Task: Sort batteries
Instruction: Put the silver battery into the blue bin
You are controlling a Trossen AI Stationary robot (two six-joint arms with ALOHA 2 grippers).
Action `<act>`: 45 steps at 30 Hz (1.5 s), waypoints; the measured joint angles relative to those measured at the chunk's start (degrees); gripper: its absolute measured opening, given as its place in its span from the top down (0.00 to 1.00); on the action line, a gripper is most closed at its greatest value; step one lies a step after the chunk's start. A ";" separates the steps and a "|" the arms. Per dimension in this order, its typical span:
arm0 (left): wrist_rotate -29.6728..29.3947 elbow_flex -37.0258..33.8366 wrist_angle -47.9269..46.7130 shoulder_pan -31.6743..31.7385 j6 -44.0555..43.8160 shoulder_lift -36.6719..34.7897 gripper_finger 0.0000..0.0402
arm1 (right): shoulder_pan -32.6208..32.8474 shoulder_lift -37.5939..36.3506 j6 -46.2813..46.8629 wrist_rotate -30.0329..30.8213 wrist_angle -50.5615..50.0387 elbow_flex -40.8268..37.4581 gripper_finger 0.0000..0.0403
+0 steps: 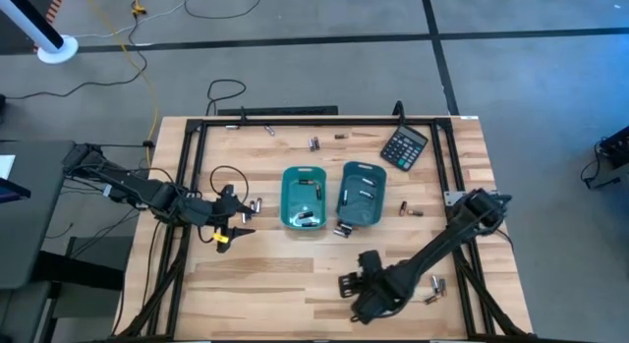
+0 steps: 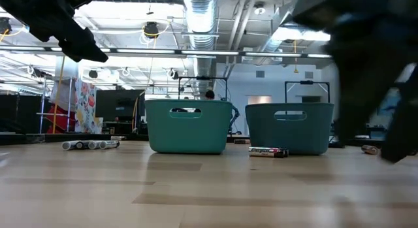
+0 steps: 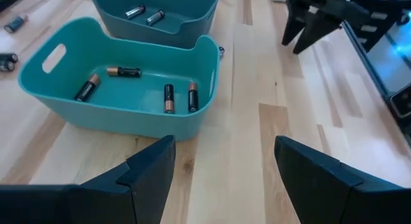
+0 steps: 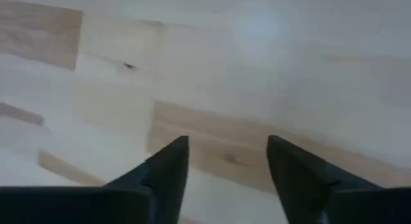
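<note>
While both arms hang over the worktop (image 1: 295,274), w/ the lighter teal tray (image 1: 303,197) as landmark:
L gripper (image 1: 234,213): just left of tray, fingers (image 3: 151,166) spread wide, holding nothing.
R gripper (image 1: 359,284): near front edge, well away from tray, fingers apart, empty.
Batteries (image 3: 168,97): four inside tray; more in darker tray (image 1: 361,194) beside it; others loose on worktop.

Left gripper (image 3: 221,166): two dark fingers parted, bare wooden table (image 3: 257,140) showing between them
Nearer teal tray (image 3: 77,105): four batteries (image 3: 168,97) inside (dark bodies, coppery ends), two side by side, two apart
Farther tray (image 3: 186,22): darker teal, a little apart from the nearer one, holding several silvery batteries (image 3: 135,11)
Loose batteries (image 3: 9,57): on the table beyond the nearer tray's handle end
Right arm (image 3: 321,18): dark, beyond the trays
</note>
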 joint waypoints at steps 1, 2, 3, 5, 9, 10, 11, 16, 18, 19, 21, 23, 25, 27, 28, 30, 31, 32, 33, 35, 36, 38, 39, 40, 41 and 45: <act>0.00 0.00 -0.02 0.00 1.05 0.00 0.35 | -0.55 0.79 0.00 0.01 1.41 0.00 0.37; 0.00 0.00 -0.04 0.00 2.29 0.00 0.35 | -1.06 1.53 -0.08 0.03 2.73 0.00 0.34; 0.01 0.00 -0.04 0.01 3.72 0.00 0.35 | -1.61 2.10 -0.37 0.20 3.58 0.10 0.31; 0.02 0.00 -0.06 0.02 7.33 -0.02 0.35 | -2.65 3.26 -0.56 0.40 5.23 0.21 0.27; 0.04 0.00 -0.30 0.02 14.38 -0.04 0.35 | -4.36 6.62 -0.17 2.30 6.93 0.50 0.22; 0.04 0.00 -0.75 0.02 15.49 -0.04 0.35 | -4.59 7.47 0.34 3.51 7.67 0.62 0.22; 0.07 0.00 -1.20 0.02 16.17 -0.04 0.35 | -4.69 8.25 1.08 4.69 8.44 0.68 0.22; 0.15 0.00 -4.35 0.02 18.27 -0.04 0.35 | -4.64 10.61 5.19 14.20 11.19 0.70 0.22; 0.17 0.00 -5.78 0.02 18.21 -0.03 0.35 | -4.69 11.00 2.41 17.68 11.51 0.60 0.22; 0.17 0.00 -6.22 0.02 17.88 -0.03 0.35 | -4.82 11.17 -0.36 19.14 11.90 0.54 0.22; 0.16 0.00 -7.19 0.02 17.17 -0.02 0.35 | -5.39 11.42 -5.08 21.06 12.28 0.44 0.22; 0.15 0.00 -7.58 0.02 16.93 -0.02 0.35 | -6.51 11.45 -10.75 21.05 11.97 0.46 0.22; 0.17 0.00 -7.62 0.02 16.91 -0.02 0.35 | -7.31 11.49 -16.69 20.92 11.62 0.46 0.22; 0.15 0.00 -7.56 0.02 16.89 -0.02 0.35 | -7.97 11.24 -18.93 20.98 10.64 0.40 0.22; 0.15 0.00 -7.58 0.02 16.89 -0.02 0.35 | -8.43 11.16 -18.77 20.94 10.37 0.39 0.22; 0.15 0.00 -7.59 0.02 16.85 -0.02 0.35 | -9.14 10.84 -16.04 20.62 9.68 0.33 0.22; 0.15 0.00 -7.59 0.02 16.79 -0.02 0.35 | -9.42 10.81 -13.92 19.91 9.40 0.33 0.22; 0.15 0.00 -7.58 0.02 16.78 -0.02 0.35 | -9.75 10.74 -12.07 19.09 9.07 0.34 0.22; 0.15 0.00 -7.58 0.02 16.78 -0.02 0.35 | -10.03 10.63 -10.73 17.86 8.79 0.40 0.22; 0.13 0.00 -7.58 0.02 16.78 -0.02 0.35 | -10.41 10.52 -9.64 16.15 8.06 0.50 0.22; 0.13 0.00 -7.58 0.02 16.78 -0.02 0.35 | -10.45 10.51 -9.62 16.02 7.60 0.54 0.22; 0.13 0.00 -7.59 0.02 16.78 -0.01 0.35 | -10.55 10.51 -9.62 15.63 6.73 0.61 0.22; 0.13 0.00 -7.58 0.02 16.78 -0.02 0.35 | -10.73 10.23 -9.61 14.72 6.38 0.61 0.22; 0.11 0.00 -7.58 0.02 16.78 0.00 0.35 | -10.89 9.76 -9.58 13.40 5.85 0.61 0.22; 0.11 0.00 -7.60 0.02 16.78 0.00 0.35 | -11.07 9.52 -9.58 12.16 5.26 0.61 0.22; -0.02 0.00 -7.59 0.02 16.94 0.00 0.35 | -11.10 8.00 -9.41 10.64 -1.24 0.39 0.24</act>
